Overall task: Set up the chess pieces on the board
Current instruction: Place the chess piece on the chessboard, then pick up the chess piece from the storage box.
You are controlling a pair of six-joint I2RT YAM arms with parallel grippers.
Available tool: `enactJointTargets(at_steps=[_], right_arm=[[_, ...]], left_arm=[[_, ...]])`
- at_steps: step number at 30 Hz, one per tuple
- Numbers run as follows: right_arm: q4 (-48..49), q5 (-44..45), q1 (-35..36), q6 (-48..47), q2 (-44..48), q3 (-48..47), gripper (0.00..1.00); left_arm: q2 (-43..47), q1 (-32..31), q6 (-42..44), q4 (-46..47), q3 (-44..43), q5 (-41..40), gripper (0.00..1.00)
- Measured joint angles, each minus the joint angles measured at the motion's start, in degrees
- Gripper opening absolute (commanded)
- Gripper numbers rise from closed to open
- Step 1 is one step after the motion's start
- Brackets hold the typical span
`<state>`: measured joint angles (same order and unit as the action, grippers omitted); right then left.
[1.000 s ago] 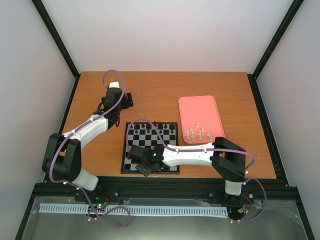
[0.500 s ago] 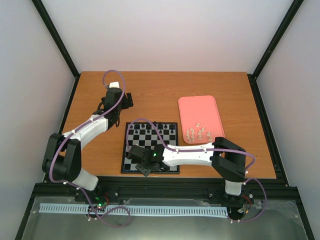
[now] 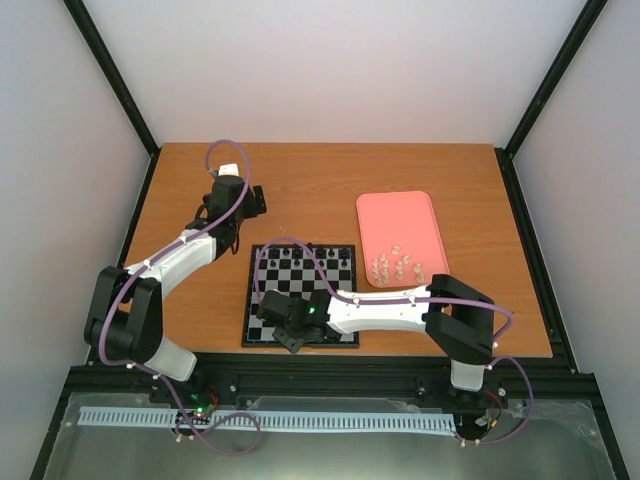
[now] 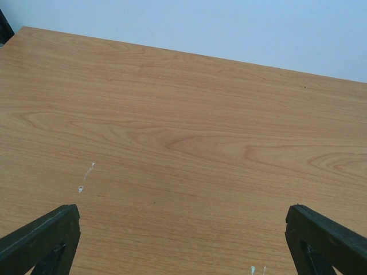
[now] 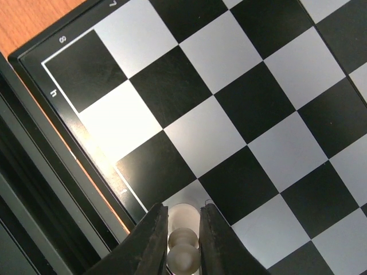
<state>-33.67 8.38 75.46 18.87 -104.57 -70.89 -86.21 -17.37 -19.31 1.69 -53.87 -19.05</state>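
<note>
The board [image 3: 262, 297] lies at the table's near middle, black figures along its far rows. My right gripper [image 3: 283, 325] is low over its near left part. In the right wrist view it [image 5: 183, 243] is opening around a cream-white chess piece [image 5: 184, 252], whose base rests on a white square by the board's edge [image 5: 69, 103]. Several more cream-white pieces [image 3: 397, 266] lie in the pink tray [image 3: 400, 215]. My left gripper [image 3: 250, 203] is open and empty over bare wood [image 4: 183, 149] beyond the board's far left corner; its fingertips [image 4: 40, 240] show at the frame's lower corners.
The pink tray stands right of the board. A black frame rail [image 5: 34, 195] runs close along the board's near edge. The left arm's purple cable [image 3: 215, 160] loops above the table's far left. White enclosure walls stand beyond the table's far edge.
</note>
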Motion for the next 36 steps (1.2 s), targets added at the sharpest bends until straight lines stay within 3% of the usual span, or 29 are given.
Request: enactJointTargets(at_steps=[2, 11, 21, 25, 28, 29, 33, 36], right_arm=[[0.0, 0.0, 0.0, 0.0, 0.0, 0.1, 0.27], [-0.1, 0.0, 0.0, 0.0, 0.3, 0.6, 0.28], [0.1, 0.6, 0.0, -1.2, 3.5, 0.6, 0.42], [-0.2, 2.0, 0.0, -2.1, 4.4, 0.3, 0.55], [-1.0, 3.9, 0.0, -2.1, 6.4, 0.3, 0.77], [-1.4, 4.7, -0.3, -2.5, 7.6, 0.3, 0.8], [-1.7, 7.0, -1.9, -2.3, 13.4, 0.5, 0.89], [-1.7, 9.2, -4.6, -2.1, 17.5, 0.9, 0.89]], left_arm=[[0.0, 0.0, 0.0, 0.0, 0.0, 0.0, 1.0], [-0.2, 0.0, 0.0, 0.0, 0.0, 0.0, 1.0], [-0.3, 0.0, 0.0, 0.0, 0.0, 0.0, 1.0], [-0.4, 0.0, 0.0, 0.0, 0.0, 0.0, 1.0], [-0.3, 0.0, 0.0, 0.0, 0.0, 0.0, 1.0], [-0.3, 0.0, 0.0, 0.0, 0.0, 0.0, 1.0], [-0.3, 0.0, 0.0, 0.0, 0.1, 0.0, 1.0], [-0.1, 0.0, 0.0, 0.0, 0.4, 0.0, 1.0]])
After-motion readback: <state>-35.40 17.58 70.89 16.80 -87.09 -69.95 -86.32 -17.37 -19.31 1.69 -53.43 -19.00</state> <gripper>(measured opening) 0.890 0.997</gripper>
